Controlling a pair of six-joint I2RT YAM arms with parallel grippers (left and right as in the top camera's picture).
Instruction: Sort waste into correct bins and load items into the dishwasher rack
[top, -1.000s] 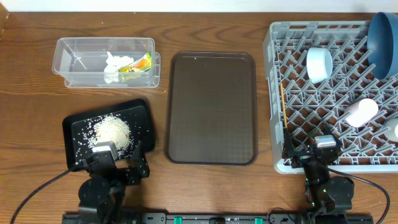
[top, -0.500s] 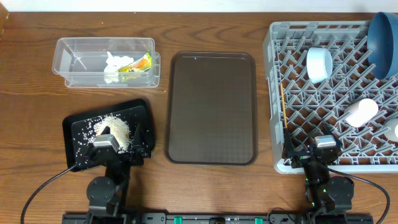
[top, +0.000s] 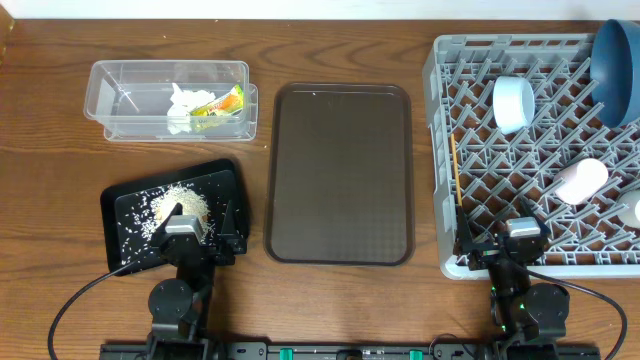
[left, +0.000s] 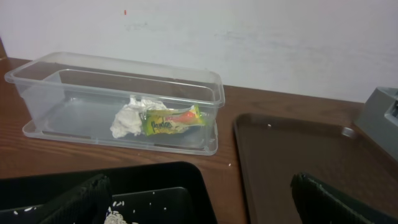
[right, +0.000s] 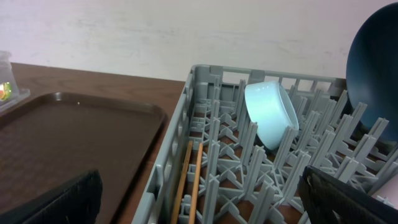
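Left gripper (left: 200, 183), jaws wide apart, hangs over the black tray (top: 120, 205) with rice (top: 185, 205) just beneath. Tissue (top: 180, 105) and wrapper (top: 222, 102) lie in the clear tub (top: 110, 85) beyond. Right gripper (right: 199, 208), also spread, sits at the rack (top: 440, 150)'s near corner, chopsticks (right: 189, 180) just ahead.

Clear tub (top: 110, 70) far left, upright. Crumpled white tissue (top: 181, 108) and yellow-green wrapper (top: 220, 103) inside it, touching, toward right end.
Black tray (top: 125, 200) near left: rice (top: 185, 205) heaped mid-tray, loose grains around.
Grey rack (top: 440, 150) right. Blue plate (top: 617, 70) on edge, far right corner. Bowl (top: 513, 103) tipped on side, far middle. Pink cup (top: 582, 180) lying mid-right. White cup (top: 636, 208) at right edge, mostly cut off. Chopsticks (top: 455, 170) lying along left side.
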